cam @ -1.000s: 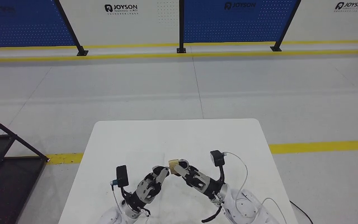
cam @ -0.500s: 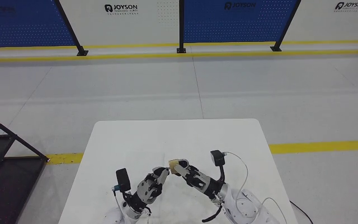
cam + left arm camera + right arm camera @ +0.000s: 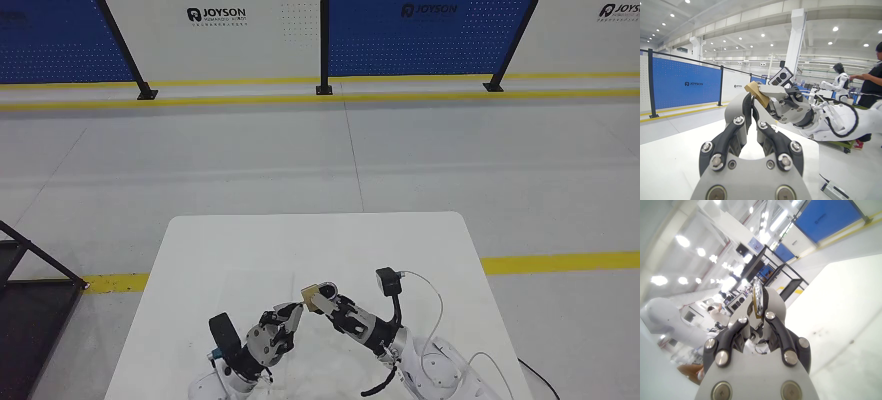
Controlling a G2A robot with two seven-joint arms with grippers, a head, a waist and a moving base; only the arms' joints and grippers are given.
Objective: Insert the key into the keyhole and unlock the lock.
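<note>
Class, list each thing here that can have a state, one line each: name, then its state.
Left claw: shut on the key.
Key: gripped, tip at the padlock; inserted or not, cannot tell.
Right claw: shut on the padlock.
Padlock: held above the table, tilted; locked or unlocked, cannot tell.

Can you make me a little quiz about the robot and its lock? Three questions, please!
1. True or false: the lock lies flat on the table.
2. Which one holds the lock? A) the left gripper B) the right gripper C) neither
3. Fill in: the body of the lock is coloured ____.

Key: 1 false, it is held up above the table; 2 B; 3 gold.
</note>
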